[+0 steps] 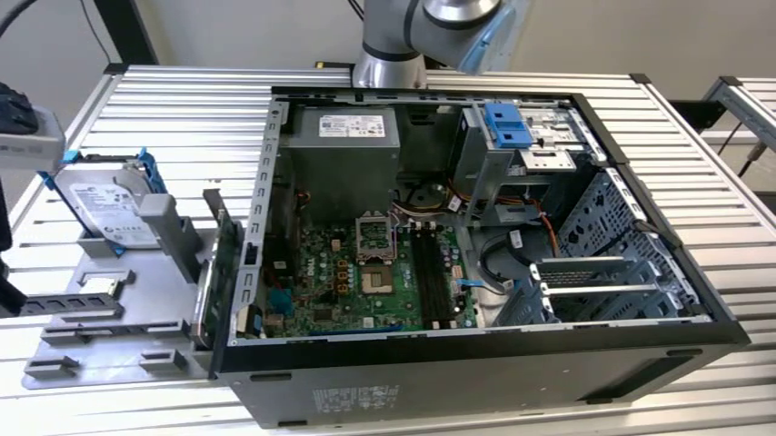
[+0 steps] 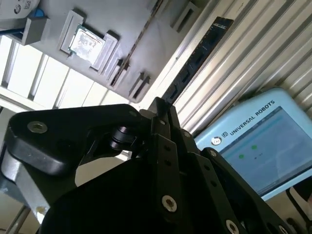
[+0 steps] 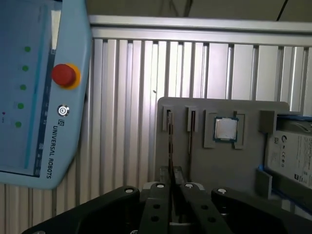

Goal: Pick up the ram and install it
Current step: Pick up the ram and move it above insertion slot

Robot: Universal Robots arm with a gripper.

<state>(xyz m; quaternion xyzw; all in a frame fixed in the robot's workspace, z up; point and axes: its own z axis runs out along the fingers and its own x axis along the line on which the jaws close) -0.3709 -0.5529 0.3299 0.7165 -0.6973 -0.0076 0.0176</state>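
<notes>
Gripper (image 3: 173, 171): fingertips pinched together, the ram btwn them, hanging well clear of the parts. Beyond it another ram (image 2: 197, 56) stick stands on edge in a slot of the grey holder (image 3: 214, 165), w/ a second slot just beside it, then the processor chip (image 3: 226, 129) and the hard drive (image 3: 292, 156) further along.

Pick-up done, install not yet done (the memory slots (image 1: 428, 272) on the motherboard look empty).

Room: one side of the holder sits just beside the case wall (image 1: 269, 173), so it's tight there. Inside the case, the slots lie btwn the processor socket (image 1: 373, 238) and the cables (image 1: 492, 262), open from above.
</notes>
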